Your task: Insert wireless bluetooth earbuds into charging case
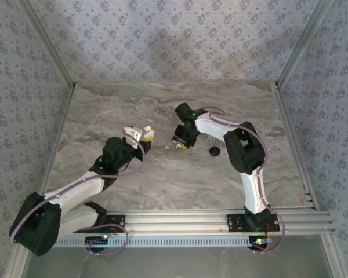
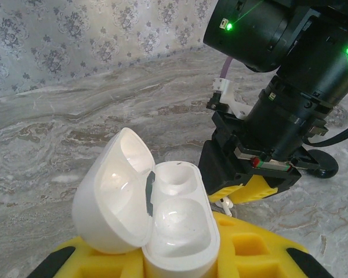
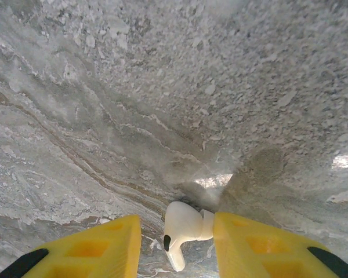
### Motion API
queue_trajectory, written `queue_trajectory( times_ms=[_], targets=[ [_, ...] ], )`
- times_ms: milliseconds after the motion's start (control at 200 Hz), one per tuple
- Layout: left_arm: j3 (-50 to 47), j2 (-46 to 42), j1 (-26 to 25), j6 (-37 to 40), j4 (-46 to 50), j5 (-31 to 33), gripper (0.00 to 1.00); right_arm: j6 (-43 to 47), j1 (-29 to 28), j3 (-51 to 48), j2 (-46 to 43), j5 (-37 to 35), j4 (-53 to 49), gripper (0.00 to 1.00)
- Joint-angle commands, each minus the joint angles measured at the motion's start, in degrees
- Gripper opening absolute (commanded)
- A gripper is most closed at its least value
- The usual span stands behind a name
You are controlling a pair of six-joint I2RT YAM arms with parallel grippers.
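Pick-up stage. The right claw (image 3: pixel 177 223) straddles an earbud (image 3: pixel 181 233) lying near the middle of the table (image 3: pixel 162 87). One finger touches it and the other stands off, so it is not yet clenched. Next it must pinch, lift and carry the earbud to the case (image 2: pixel 180 231), which is clamped lid-open in the left claw (image 1: pixel 140 134). A white speck (image 1: pixel 166 148) nearby may be the second bud, but it is too small to tell.

The charging case (image 2: pixel 180 231) sits between the left gripper's (image 2: pixel 174 260) fingers, lid open, left of the table's (image 1: pixel 162 179) middle. Just right of it an earbud (image 3: pixel 182 223) lies on the table between the right gripper's (image 3: pixel 175 231) fingers, touching one of them. A disc (image 1: pixel 214 151) lies further right.
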State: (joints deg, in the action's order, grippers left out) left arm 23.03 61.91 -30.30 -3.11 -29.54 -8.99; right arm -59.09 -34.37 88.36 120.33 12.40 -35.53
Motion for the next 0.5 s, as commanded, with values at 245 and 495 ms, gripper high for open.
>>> queue_trajectory(
  times_ms=[245,495],
  targets=[
    [-0.6,-1.4,0.6,-0.6,-1.1,-1.1,0.12,2.9,-2.0,3.5,1.6,-2.6,-9.1,0.42],
    [-0.6,-1.6,0.5,-0.7,-1.2,-1.3,0.12,3.3,-2.0,5.1,2.6,-2.3,-9.5,0.44]
  ],
)
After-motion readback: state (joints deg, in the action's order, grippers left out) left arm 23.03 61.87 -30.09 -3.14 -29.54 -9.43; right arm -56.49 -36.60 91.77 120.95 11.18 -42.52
